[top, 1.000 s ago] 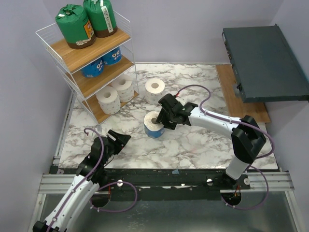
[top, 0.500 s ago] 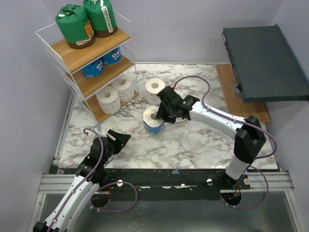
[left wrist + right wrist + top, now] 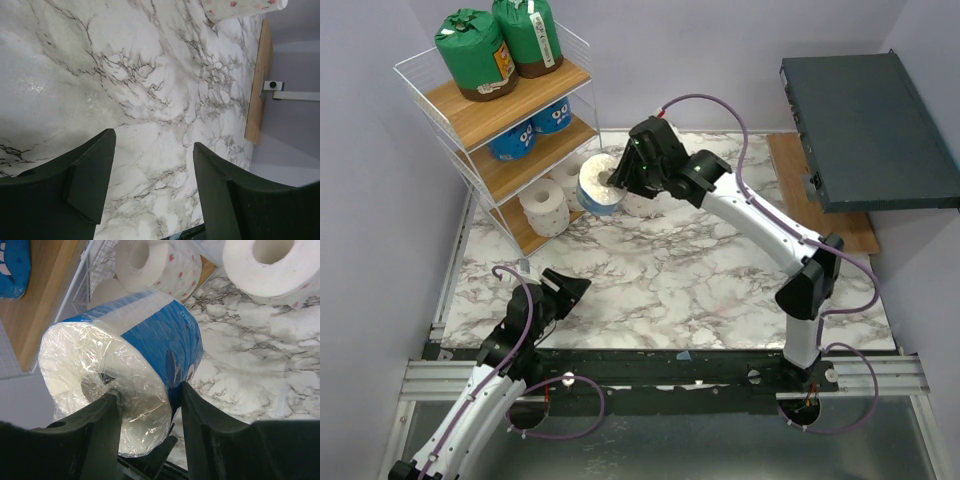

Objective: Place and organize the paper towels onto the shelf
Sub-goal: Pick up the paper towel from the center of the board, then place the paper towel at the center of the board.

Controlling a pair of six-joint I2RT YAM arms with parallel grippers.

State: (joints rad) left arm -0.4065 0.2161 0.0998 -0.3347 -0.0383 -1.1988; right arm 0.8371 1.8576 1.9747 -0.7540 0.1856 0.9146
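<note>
Fingers on right (image 3: pixel 97 440) grip blue roll (image 3: pixel 170 340) — white rolls (image 3: pixel 265 270), shelf (image 3: pixel 540 95) near — left fingers (image 3: pixel 85 185) wide.

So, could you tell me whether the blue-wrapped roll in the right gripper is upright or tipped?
Tipped. The right gripper holds the blue-wrapped roll with its cored end facing sideways toward the wrist camera, not up.

The wrapped roll (image 3: pixel 165 335) at frame centre was blue-printed, with clear film over its white end. The unwrapped rolls (image 3: pixel 170 275) above were white with pink flecks. The tabletop (image 3: pixel 260 365) was white marble, grey-veined; the shelf board (image 3: pixel 50 300) brown.
</note>
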